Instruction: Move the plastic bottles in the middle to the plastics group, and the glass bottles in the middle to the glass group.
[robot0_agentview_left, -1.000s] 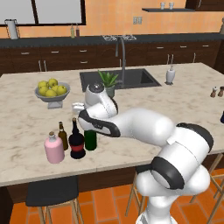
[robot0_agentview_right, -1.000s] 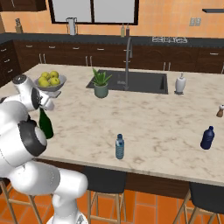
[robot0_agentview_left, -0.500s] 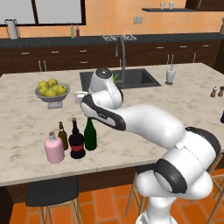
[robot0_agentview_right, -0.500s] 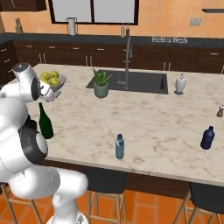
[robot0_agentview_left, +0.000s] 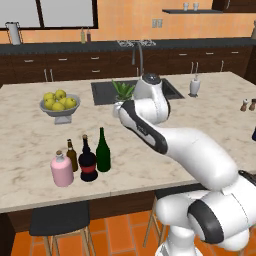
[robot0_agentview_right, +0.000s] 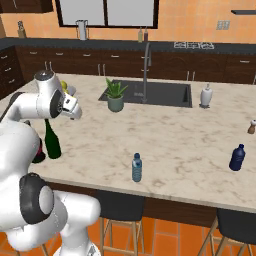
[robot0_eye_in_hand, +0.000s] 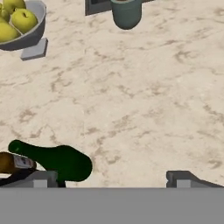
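Observation:
The tall dark-green glass bottle (robot0_agentview_left: 103, 151) stands upright beside the round black bottle with a red band (robot0_agentview_left: 88, 161). Both are next to the glass group, a pink corked flask (robot0_agentview_left: 62, 170) and a small brown bottle (robot0_agentview_left: 72, 155). My gripper (robot0_agentview_left: 119, 110) hangs open and empty above the counter, up and to the right of the green bottle (robot0_eye_in_hand: 61, 162). In the hand view the gripper (robot0_eye_in_hand: 111, 178) has that bottle standing by its left fingertip (robot0_eye_in_hand: 43, 176). The small clear plastic bottle (robot0_agentview_right: 137, 167) with a blue cap stands near the counter's front edge.
A bowl of yellow fruit (robot0_agentview_left: 59, 104) sits back left. A potted plant (robot0_agentview_left: 122, 91) stands by the sink (robot0_agentview_right: 160, 92). A white soap dispenser (robot0_agentview_right: 206, 95), a dark blue bottle (robot0_agentview_right: 237, 157) and two shakers (robot0_agentview_left: 247, 104) stand to the right.
My gripper has opened and let go of the green bottle's neck, then risen and drawn back toward the plant. The green bottle stays upright beside the black one.

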